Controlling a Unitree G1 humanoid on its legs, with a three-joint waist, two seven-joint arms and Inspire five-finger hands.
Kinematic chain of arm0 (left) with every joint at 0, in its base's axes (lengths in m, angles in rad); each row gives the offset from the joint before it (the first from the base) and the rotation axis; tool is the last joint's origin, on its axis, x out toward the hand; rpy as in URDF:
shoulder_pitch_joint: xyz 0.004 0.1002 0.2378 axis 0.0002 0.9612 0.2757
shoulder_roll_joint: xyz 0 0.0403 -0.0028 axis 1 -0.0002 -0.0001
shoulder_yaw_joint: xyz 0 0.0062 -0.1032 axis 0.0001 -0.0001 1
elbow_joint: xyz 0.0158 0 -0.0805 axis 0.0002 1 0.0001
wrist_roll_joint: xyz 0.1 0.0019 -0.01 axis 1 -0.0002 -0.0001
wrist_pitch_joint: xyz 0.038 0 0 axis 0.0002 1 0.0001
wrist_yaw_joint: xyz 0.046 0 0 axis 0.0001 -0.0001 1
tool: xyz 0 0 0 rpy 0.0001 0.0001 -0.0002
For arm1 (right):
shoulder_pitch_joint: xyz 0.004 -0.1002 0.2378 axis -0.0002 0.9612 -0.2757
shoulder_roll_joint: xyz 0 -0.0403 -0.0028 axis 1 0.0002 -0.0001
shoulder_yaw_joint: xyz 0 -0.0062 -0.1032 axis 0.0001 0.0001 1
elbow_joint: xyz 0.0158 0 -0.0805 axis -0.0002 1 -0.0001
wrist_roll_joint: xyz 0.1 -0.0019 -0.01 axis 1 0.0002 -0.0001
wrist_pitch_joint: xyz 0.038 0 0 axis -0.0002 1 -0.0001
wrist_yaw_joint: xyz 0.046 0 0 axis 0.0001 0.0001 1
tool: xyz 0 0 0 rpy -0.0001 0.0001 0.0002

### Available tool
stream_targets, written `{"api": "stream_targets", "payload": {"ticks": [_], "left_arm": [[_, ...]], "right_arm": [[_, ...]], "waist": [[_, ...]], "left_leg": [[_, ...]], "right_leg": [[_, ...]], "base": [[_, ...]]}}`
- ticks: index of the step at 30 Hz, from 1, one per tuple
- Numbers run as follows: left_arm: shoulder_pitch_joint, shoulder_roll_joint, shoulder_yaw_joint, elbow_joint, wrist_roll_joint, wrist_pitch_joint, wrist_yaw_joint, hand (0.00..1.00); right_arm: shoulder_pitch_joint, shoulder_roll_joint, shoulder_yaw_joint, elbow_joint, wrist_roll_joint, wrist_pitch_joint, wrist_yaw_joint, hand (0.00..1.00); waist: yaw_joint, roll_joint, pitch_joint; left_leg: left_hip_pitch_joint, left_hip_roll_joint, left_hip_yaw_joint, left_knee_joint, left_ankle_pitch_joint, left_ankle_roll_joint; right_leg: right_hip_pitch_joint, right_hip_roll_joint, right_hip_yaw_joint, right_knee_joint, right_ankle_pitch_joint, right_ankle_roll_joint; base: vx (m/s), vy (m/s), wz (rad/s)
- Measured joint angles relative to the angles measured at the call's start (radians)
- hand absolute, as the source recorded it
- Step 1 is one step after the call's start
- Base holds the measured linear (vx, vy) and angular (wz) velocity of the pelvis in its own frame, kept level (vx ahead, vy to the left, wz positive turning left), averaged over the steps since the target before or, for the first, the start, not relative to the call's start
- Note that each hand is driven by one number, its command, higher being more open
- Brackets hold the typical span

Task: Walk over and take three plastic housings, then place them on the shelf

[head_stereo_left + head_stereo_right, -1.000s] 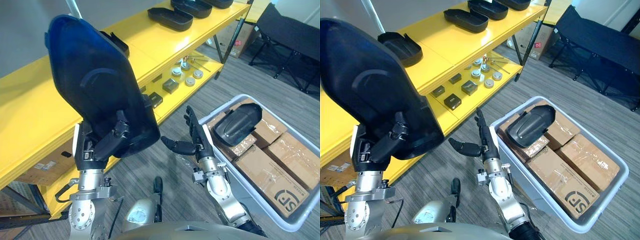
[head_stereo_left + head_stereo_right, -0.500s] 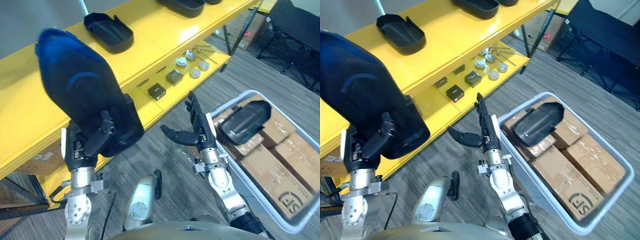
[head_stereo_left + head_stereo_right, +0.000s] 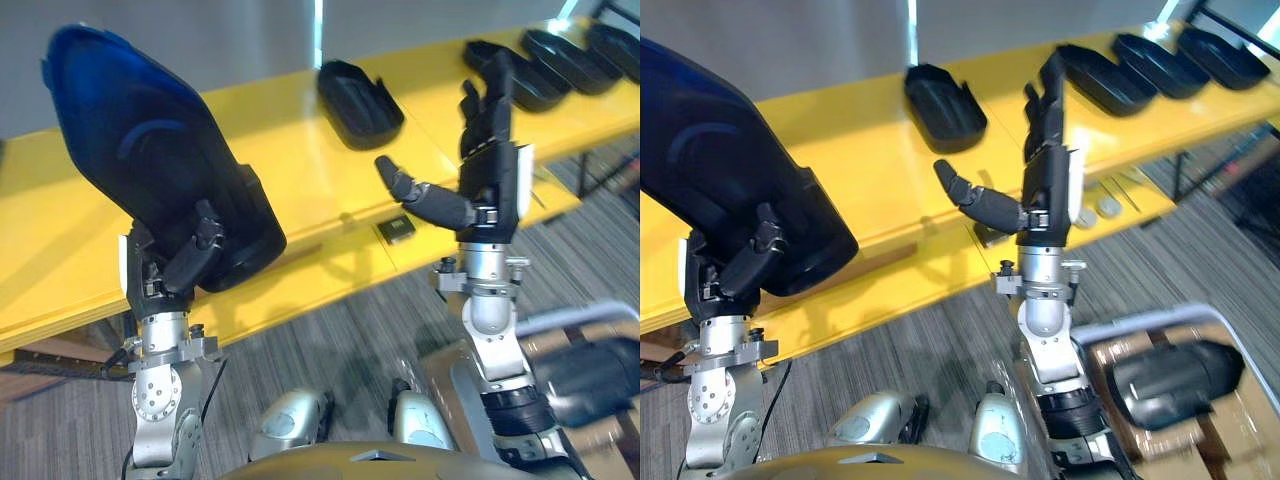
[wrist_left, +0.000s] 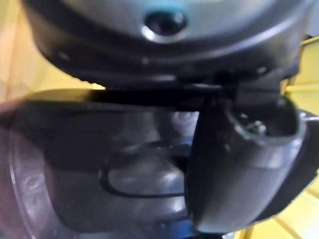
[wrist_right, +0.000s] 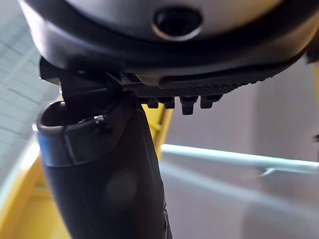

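Yellow shelf (image 3: pixel 290 150) is noted across the background, with black housings (image 3: pixel 360 90) laid in a row on its top level. One dark plastic housing (image 3: pixel 150 150) is held upright before the shelf, its lower edge clasped by the left hand (image 3: pixel 175 265). Beside it, the right hand (image 3: pixel 490 170) is raised before the shelf, fingers straight, thumb spread, nothing held.

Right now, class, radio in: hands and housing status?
Left hand shut on housing, held near shelf. Right hand open, raised. Other housings lie further along shelf.
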State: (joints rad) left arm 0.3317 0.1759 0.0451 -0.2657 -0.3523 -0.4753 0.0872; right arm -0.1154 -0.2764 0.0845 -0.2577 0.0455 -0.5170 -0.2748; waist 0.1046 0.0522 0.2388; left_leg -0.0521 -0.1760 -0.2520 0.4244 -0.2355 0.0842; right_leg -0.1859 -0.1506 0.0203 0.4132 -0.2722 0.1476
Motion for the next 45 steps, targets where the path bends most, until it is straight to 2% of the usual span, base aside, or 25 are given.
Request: {"api": "stream_targets", "payload": {"ticks": [1, 2, 3, 4, 6, 10, 16, 18, 19, 20, 21, 22, 23, 24, 25, 27, 28, 30, 31, 33, 34, 36, 38, 40, 45], "left_arm": [[0.005, 0.004, 0.011, -0.013, -0.007, 0.001, -0.007, 0.0], [0.004, 0.011, 0.024, -0.024, -0.019, 0.0, -0.011, 0.0], [-0.014, -0.005, 0.035, -0.026, -0.049, 0.002, -0.029, 0.0], [-0.014, -0.013, 0.034, -0.026, -0.076, 0.003, -0.035, 0.0], [-0.035, -0.014, 0.016, -0.026, -0.085, 0.018, -0.039, 0.0], [-0.049, -0.013, -0.069, -0.027, -0.074, 0.052, -0.07, 0.0], [-0.048, -0.011, -0.088, -0.047, -0.069, 0.068, -0.109, 0.0], [-0.049, -0.008, -0.087, -0.062, -0.069, 0.07, -0.123, 0.0], [-0.052, -0.004, -0.087, -0.064, -0.069, 0.07, -0.129, 0.0], [-0.052, 0.002, -0.088, -0.063, -0.068, 0.071, -0.141, 0.0], [-0.049, 0.005, -0.098, -0.069, -0.061, 0.078, -0.153, 0.0], [-0.044, 0.007, -0.109, -0.075, -0.058, 0.091, -0.156, 0.0], [-0.044, 0.009, -0.112, -0.081, -0.057, 0.094, -0.156, 0.0], [-0.055, 0.02, -0.111, -0.086, -0.042, 0.104, -0.156, 0.0], [-0.07, 0.032, -0.107, -0.082, -0.03, 0.115, -0.155, 0.0], [-0.098, 0.04, -0.107, -0.053, -0.029, 0.138, -0.155, 0.0], [-0.107, 0.04, -0.106, -0.035, -0.029, 0.161, -0.153, 0.0], [-0.107, 0.044, -0.111, -0.025, -0.015, 0.191, -0.155, 0.0], [-0.11, 0.053, -0.119, -0.022, 0.012, 0.2, -0.156, 0.0], [-0.127, 0.082, -0.138, -0.021, 0.015, 0.219, -0.182, 0.0], [-0.144, 0.1, -0.152, -0.021, 0.015, 0.244, -0.193, 0.0], [-0.144, 0.118, -0.157, -0.023, 0.016, 0.286, -0.224, 0.0], [-0.143, 0.119, -0.157, -0.031, 0.019, 0.334, -0.245, 0.0], [-0.145, 0.118, -0.157, -0.064, 0.019, 0.394, -0.26, 0.0], [-0.176, 0.119, -0.188, -0.07, 0.045, 0.483, -0.24, 0.0]], "right_arm": [[-0.001, -0.008, -0.046, -0.033, 0.001, -0.011, 0.003, 1.0], [-0.002, -0.004, -0.066, -0.041, 0.006, -0.023, 0.004, 1.0], [-0.011, -0.035, -0.127, -0.048, 0.049, -0.041, 0.021, 1.0], [-0.014, -0.041, -0.153, -0.05, 0.071, -0.037, 0.034, 1.0], [-0.003, -0.038, -0.199, -0.05, 0.096, -0.018, 0.041, 1.0], [0.075, -0.021, -0.219, -0.049, 0.097, 0.041, 0.031, 1.0], [0.109, 0.021, -0.22, -0.049, 0.097, 0.038, 0.027, 1.0], [0.138, 0.023, -0.219, -0.049, 0.096, 0.038, 0.027, 1.0], [0.139, 0.029, -0.22, -0.049, 0.098, 0.038, 0.029, 1.0], [0.14, 0.042, -0.221, -0.044, 0.101, 0.036, 0.029, 1.0], [0.137, 0.045, -0.224, -0.034, 0.123, 0.029, 0.032, 1.0], [0.147, 0.052, -0.219, -0.017, 0.139, 0.035, 0.044, 1.0], [0.151, 0.052, -0.219, -0.016, 0.139, 0.038, 0.055, 1.0], [0.154, 0.053, -0.218, -0.016, 0.139, 0.04, 0.072, 1.0], [0.151, 0.051, -0.218, -0.017, 0.139, 0.039, 0.082, 1.0], [0.145, 0.033, -0.215, -0.017, 0.164, 0.042, 0.1, 1.0], [0.132, 0.025, -0.212, -0.017, 0.168, 0.049, 0.101, 1.0], [0.127, 0.014, -0.212, -0.017, 0.168, 0.049, 0.095, 1.0], [0.126, 0.008, -0.212, -0.017, 0.166, 0.05, 0.086, 1.0], [0.129, 0.007, -0.214, -0.018, 0.165, 0.054, 0.065, 1.0], [0.143, 0.01, -0.212, -0.022, 0.167, 0.062, 0.057, 1.0], [0.171, 0.021, -0.204, -0.036, 0.179, 0.067, 0.06, 1.0], [0.204, 0.042, -0.197, -0.066, 0.199, 0.067, 0.062, 1.0], [0.218, 0.049, -0.189, -0.074, 0.198, 0.07, 0.067, 1.0], [0.217, 0.045, -0.189, -0.074, 0.195, 0.077, 0.075, 1.0]], "waist": [[-0.004, -0.032, -0.035], [-0.004, -0.051, -0.041], [-0.027, -0.055, -0.05], [-0.027, -0.043, -0.058], [-0.043, -0.035, -0.06], [-0.049, -0.033, -0.061], [-0.058, -0.034, -0.07], [-0.068, -0.035, -0.07], [-0.074, -0.043, -0.066], [-0.076, -0.06, -0.063], [-0.085, -0.034, -0.081], [-0.081, -0.04, -0.086], [-0.082, -0.039, -0.086], [-0.087, -0.05, -0.085], [-0.09, -0.058, -0.08], [-0.091, -0.047, -0.062], [-0.091, -0.035, -0.047], [-0.105, -0.02, -0.039], [-0.112, -0.014, -0.037], [-0.113, -0.01, -0.037], [-0.119, -0.02, -0.03], [-0.13, -0.027, -0.03], [-0.142, -0.024, -0.033], [-0.149, -0.028, -0.035], [-0.163, -0.032, -0.041]], "left_leg": [[-0.008, 0.028, 0.051, -0.04, -0.047, 0.008], [-0.012, 0.07, 0.145, -0.043, -0.064, -0.028], [-0.028, 0.173, 0.275, -0.017, -0.045, -0.066], [-0.033, 0.22, 0.323, -0.014, -0.043, -0.087], [-0.044, 0.262, 0.401, -0.039, -0.013, -0.106], [0.027, 0.245, 0.413, -0.131, 0.024, -0.109], [0.076, 0.237, 0.443, -0.153, 0.024, -0.109], [0.069, 0.232, 0.451, -0.09, 0.023, -0.112], [0.03, 0.234, 0.457, 0.0, 0.021, -0.124], [-0.005, 0.237, 0.487, -0.007, -0.01, -0.124], [0.026, 0.259, 0.512, -0.212, 0.106, -0.104], [0.056, 0.243, 0.527, -0.233, 0.123, -0.095], [0.06, 0.243, 0.526, -0.234, 0.123, -0.095], [0.043, 0.243, 0.524, -0.201, 0.115, -0.083], [-0.006, 0.249, 0.506, -0.115, 0.1, -0.059], [-0.087, 0.268, 0.453, 0.047, 0.079, -0.028], [-0.105, 0.274, 0.433, 0.094, 0.079, -0.029], [-0.09, 0.275, 0.431, 0.059, 0.079, -0.032], [-0.059, 0.271, 0.437, -0.01, 0.081, -0.065], [-0.016, 0.263, 0.441, -0.12, 0.087, -0.108], [0.007, 0.247, 0.458, -0.165, 0.109, -0.115], [0.031, 0.227, 0.484, -0.205, 0.118, -0.118], [0.046, 0.214, 0.508, -0.251, 0.139, -0.107], [0.057, 0.209, 0.528, -0.297, 0.172, -0.106], [0.051, 0.213, 0.532, -0.353, 0.227, -0.108]], "right_leg": [[0.022, -0.015, -0.053, -0.08, 0.064, -0.04], [0.043, -0.023, -0.08, -0.143, 0.121, -0.068], [0.13, -0.016, -0.151, -0.222, 0.239, -0.026], [0.164, -0.006, -0.195, -0.261, 0.248, -0.037], [0.202, -0.007, -0.269, -0.296, 0.249, -0.038], [0.257, -0.019, -0.299, -0.295, 0.249, -0.039], [0.284, -0.03, -0.291, -0.286, 0.249, -0.038], [0.313, -0.043, -0.291, -0.294, 0.251, -0.04], [0.324, -0.054, -0.289, -0.298, 0.254, -0.044], [0.336, -0.072, -0.288, -0.302, 0.254, -0.044], [0.34, -0.059, -0.295, -0.297, 0.252, -0.04], [0.343, -0.075, -0.29, -0.286, 0.257, -0.024], [0.34, -0.075, -0.292, -0.279, 0.258, -0.022], [0.332, -0.077, -0.289, -0.278, 0.244, -0.034], [0.332, -0.077, -0.288, -0.29, 0.236, -0.043], [0.354, -0.062, -0.285, -0.316, 0.241, -0.038], [0.364, -0.059, -0.282, -0.315, 0.235, -0.03], [0.359, -0.063, -0.27, -0.311, 0.226, -0.016], [0.348, -0.063, -0.26, -0.311, 0.223, -0.012], [0.327, -0.065, -0.251, -0.311, 0.215, -0.002], [0.323, -0.078, -0.236, -0.312, 0.211, -0.001], [0.321, -0.096, -0.233, -0.315, 0.197, 0.003], [0.304, -0.105, -0.219, -0.312, 0.192, 0.005], [0.279, -0.109, -0.209, -0.313, 0.202, 0.007], [0.257, -0.094, -0.211, -0.342, 0.246, 0.006]], "base": [[0.26, -0.289, 1.58], [0.32, -0.458, 2.07], [0.27, -0.356, 1.73], [0.27, -0.285, 1.52], [0.19, -0.093, 1.04], [0.17, -0.022, 0.49], [0.12, 0.05, -0.05], [0.08, 0.036, 0.13], [0.07, 0.071, 0.18], [0.06, 0.078, 0.12], [0.08, 0.085, -0.08], [0.06, 0.052, -0.12], [0.04, 0.062, -0.12], [-0.01, 0.04, 0.04], [-0.03, 0.021, 0.06], [-0.05, -0.026, -0.01], [-0.03, -0.023, -0.14], [-0.04, 0.004, -0.15], [-0.09, 0.009, -0.17], [-0.13, -0.005, -0.3], [-0.15, 0.0, -0.32], [-0.17, 0.016, -0.37], [-0.14, 0.027, -0.32], [-0.09, 0.038, -0.19], [-0.02, 0.004, -0.01]]}}
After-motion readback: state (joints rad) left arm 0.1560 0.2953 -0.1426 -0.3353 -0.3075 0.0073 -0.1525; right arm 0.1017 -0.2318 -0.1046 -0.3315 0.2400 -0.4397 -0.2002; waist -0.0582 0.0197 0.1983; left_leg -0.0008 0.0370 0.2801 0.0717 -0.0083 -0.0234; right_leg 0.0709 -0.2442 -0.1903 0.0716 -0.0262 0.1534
